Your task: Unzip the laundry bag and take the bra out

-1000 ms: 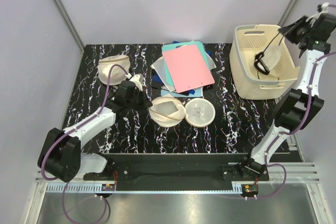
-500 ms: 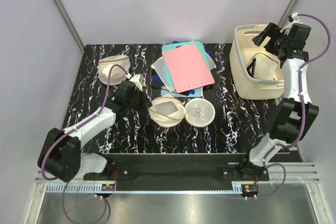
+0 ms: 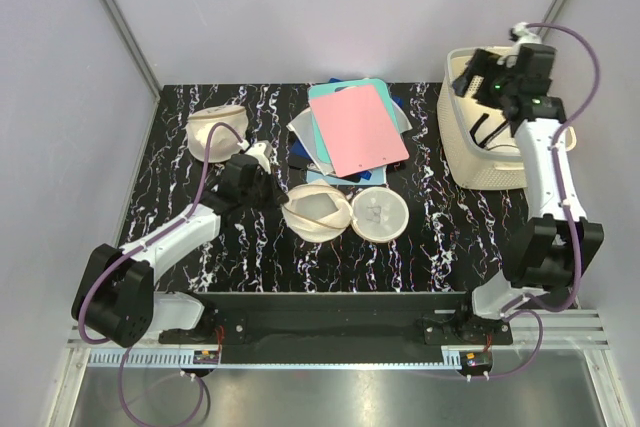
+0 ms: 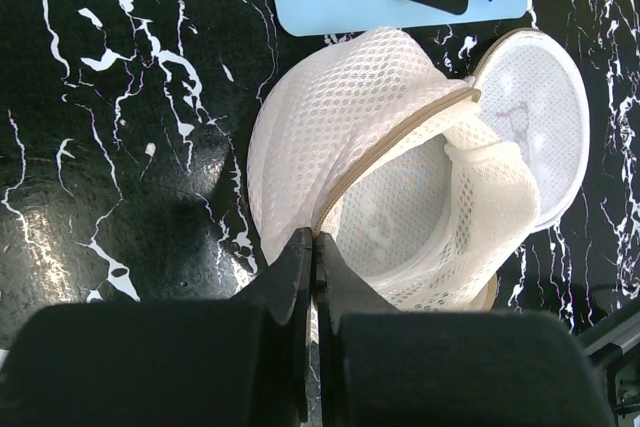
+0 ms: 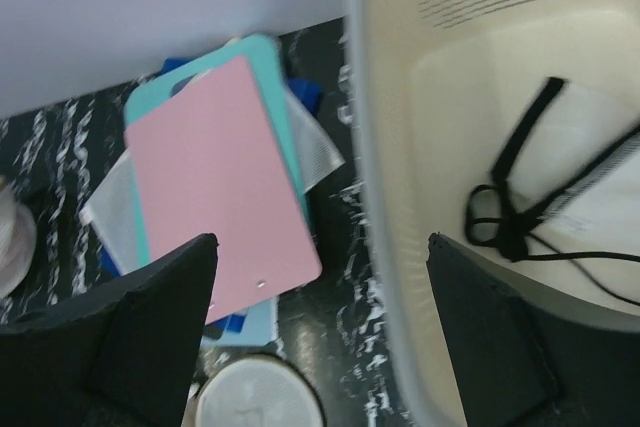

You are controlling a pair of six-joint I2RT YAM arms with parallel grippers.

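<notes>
1. A black tabletop (image 3: 180, 237) with white veining is seen from above; two robot arms are bolted at its near edge.
2. The laundry bag (image 3: 318, 212), a cream mesh pouch, is found near the middle of the tabletop; it lies unzipped and gaping, with its inner mesh exposed; its round flap (image 3: 381, 214), marked with a small dark squiggle, is folded out flat to the right and touches it.
3. The left gripper (image 3: 272, 195) is set low at the bag's left edge; its jaws are pressed together with no gap, pinched on the mesh where the zipper line ends.
4. The bra (image 5: 590, 172), pale cups with thin black straps, is laid inside a cream plastic basket (image 3: 460, 152) at the far right of the tabletop, well apart from the bag; the straps are looped loosely on the basket floor.
5. The right gripper (image 3: 478, 75) is held above the basket's left rim; its jaws are spread wide and nothing is held between them.
6. A pink board (image 3: 355, 129) is stacked on teal and blue sheets just beyond the bag; a plain pouch (image 3: 215, 130) is placed at the far left.
</notes>
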